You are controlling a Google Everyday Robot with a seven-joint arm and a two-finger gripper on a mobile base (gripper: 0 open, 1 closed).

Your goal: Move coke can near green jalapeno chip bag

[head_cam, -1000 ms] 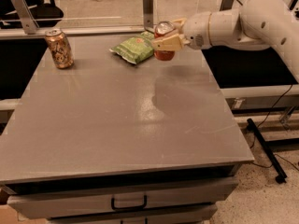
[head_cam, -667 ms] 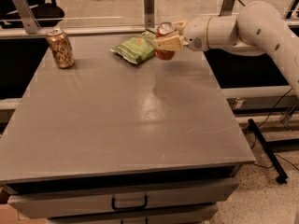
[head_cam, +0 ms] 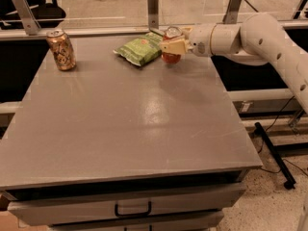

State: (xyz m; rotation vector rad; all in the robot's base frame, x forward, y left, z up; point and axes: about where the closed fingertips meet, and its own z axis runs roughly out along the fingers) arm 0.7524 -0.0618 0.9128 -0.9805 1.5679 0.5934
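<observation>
Nearest you, at the bottom of the frame, a grey drawer front carries a dark metal pull handle (head_cam: pixel 132 209) below the edge of the wide grey tabletop (head_cam: pixel 120 124), which fills most of the view. Look further back to the upper left and you find a gold-brown patterned aluminium can (head_cam: pixel 61 49) standing upright, well apart from everything else. At upper centre lies the flat, crinkled light-green jalapeno chip bag (head_cam: pixel 139 49), its long side angled toward the back edge. Just beside the bag's right end you see the small red coke can (head_cam: pixel 171 57) with its silver top, upright and low over the table; whether its base touches the surface you cannot tell. The cream-coloured gripper (head_cam: pixel 171 45) is opening around the can's middle, reaching in from the right on the thick white robot arm (head_cam: pixel 250 32), which runs off the upper right of the frame. Behind the table's back edge stands an upright metal post (head_cam: pixel 153 6).
</observation>
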